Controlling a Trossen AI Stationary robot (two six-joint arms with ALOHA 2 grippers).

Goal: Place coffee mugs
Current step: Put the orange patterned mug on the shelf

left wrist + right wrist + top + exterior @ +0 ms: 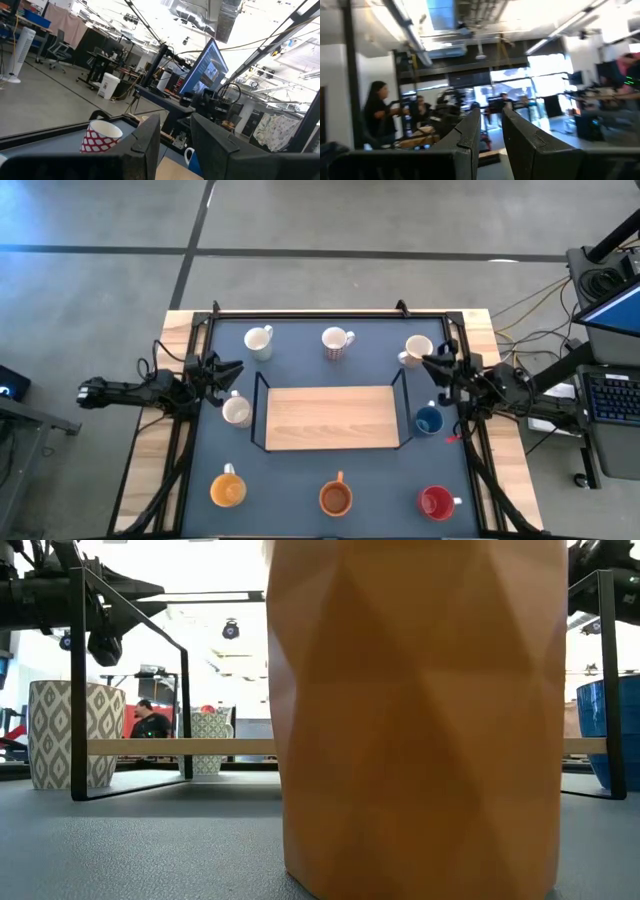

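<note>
Eight mugs stand upright on the dark mat around a wooden board. Along the far side are a white mug (258, 340), a red-patterned mug (337, 342) (102, 136) and another white mug (417, 350). A cream mug (236, 411) stands left of the board and a blue mug (429, 421) right of it. Near the front edge are two orange mugs (228, 490) (335, 498) and a red one (437, 502). My left gripper (237, 370) (176, 135) hovers at the board's far-left corner. My right gripper (428, 362) (491, 130) hovers beside the far-right white mug. Both are narrowly open and empty.
The wooden board (332, 417) sits in a black wire frame (262, 385) in the middle of the mat. In the low view the middle orange mug (420, 710) blocks most of the picture. People move in the room beyond the table. Cables and a laptop lie off the right side.
</note>
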